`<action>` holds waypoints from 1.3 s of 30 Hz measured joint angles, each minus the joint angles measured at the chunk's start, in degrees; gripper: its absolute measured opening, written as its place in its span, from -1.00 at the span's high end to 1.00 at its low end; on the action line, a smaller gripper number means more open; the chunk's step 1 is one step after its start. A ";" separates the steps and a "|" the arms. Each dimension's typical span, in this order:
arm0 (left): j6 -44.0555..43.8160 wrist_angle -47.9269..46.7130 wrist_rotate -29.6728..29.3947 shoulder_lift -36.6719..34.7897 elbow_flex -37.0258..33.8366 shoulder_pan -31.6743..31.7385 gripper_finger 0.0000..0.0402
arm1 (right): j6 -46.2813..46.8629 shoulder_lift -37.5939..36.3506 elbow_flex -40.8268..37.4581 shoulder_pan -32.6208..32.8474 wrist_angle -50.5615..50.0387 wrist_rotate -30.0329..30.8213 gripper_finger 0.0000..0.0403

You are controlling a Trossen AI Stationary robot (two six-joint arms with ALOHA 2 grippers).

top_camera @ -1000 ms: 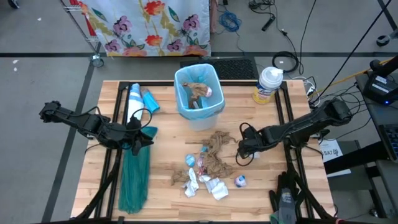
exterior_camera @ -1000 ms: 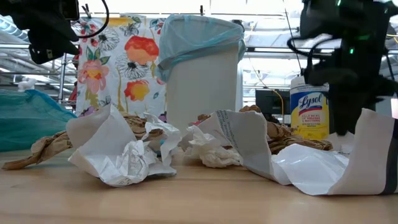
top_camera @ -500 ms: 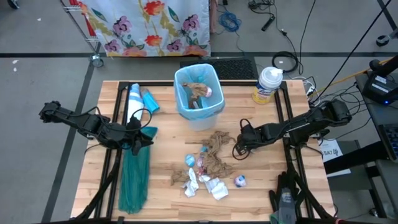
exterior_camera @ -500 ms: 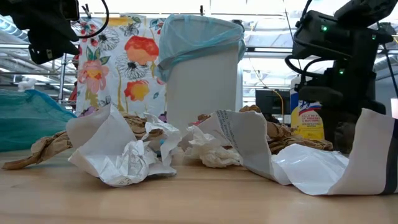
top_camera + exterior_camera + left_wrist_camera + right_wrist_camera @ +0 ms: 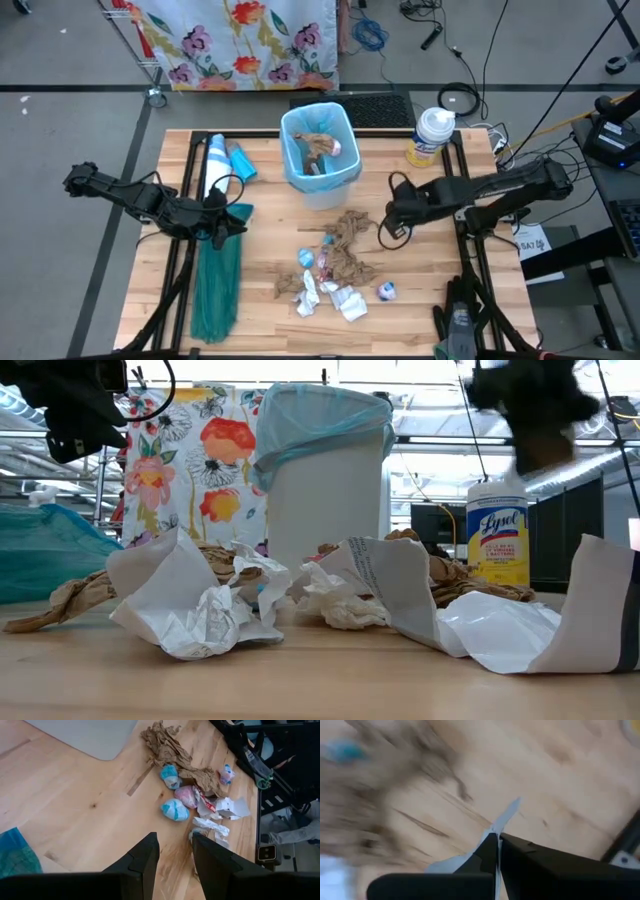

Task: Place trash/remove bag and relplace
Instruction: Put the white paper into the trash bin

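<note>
The trash (image 5: 340,265) lies in a loose pile on the table's near middle: crumpled brown paper, white scraps and small pink and blue bits. The white bin (image 5: 320,150) stands behind it at the far middle, lined with the pale blue bag (image 5: 325,415), with brown paper inside. My right gripper (image 5: 388,222) hangs high at the pile's right, shut on a thin white paper scrap (image 5: 506,815). My left gripper (image 5: 225,225) waits open at the left above a teal-green bag (image 5: 218,285), nothing between its fingers (image 5: 145,857). My right gripper pinches the white scrap between its two fingers; a pointed end (image 5: 510,807) sticks out past the fingertips and another part (image 5: 447,865) shows beside one finger. The fingers point steeply down from above. The scrap is lifted clear of the table.
A Lysol canister (image 5: 430,135) stands at the far right. A white and blue roll (image 5: 215,165) and a blue piece (image 5: 243,162) lie at the far left. A big white paper sheet (image 5: 590,610) lies close to the low camera. Bare wood shows between bin and pile.
My right gripper dipped to the table at the pile's right edge, then rose quickly, well clear of the table. My left arm has kept still, and the pile looks unchanged.
</note>
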 joint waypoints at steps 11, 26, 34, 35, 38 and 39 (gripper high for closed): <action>-1.96 0.20 -0.04 0.02 0.00 -0.01 0.39 | -9.95 0.27 26.46 -4.14 -5.51 12.45 1.00; -1.44 0.50 -3.06 -0.01 0.00 1.88 0.39 | -41.87 8.95 33.84 -24.55 23.74 -6.61 1.00; -1.29 1.66 -3.41 -0.01 0.00 1.88 0.39 | -46.72 17.76 33.84 -30.91 32.91 -14.01 1.00; -1.23 1.66 -3.47 -0.01 0.00 1.88 0.39 | -47.30 18.70 33.84 -31.35 33.54 -14.05 1.00; -1.30 1.64 -3.56 -0.01 0.00 1.88 0.39 | -50.16 20.78 33.84 -32.23 34.21 -14.09 0.95; -1.35 1.64 -3.71 -0.01 0.00 1.88 0.39 | -50.54 21.23 33.84 -32.44 34.17 -14.13 0.92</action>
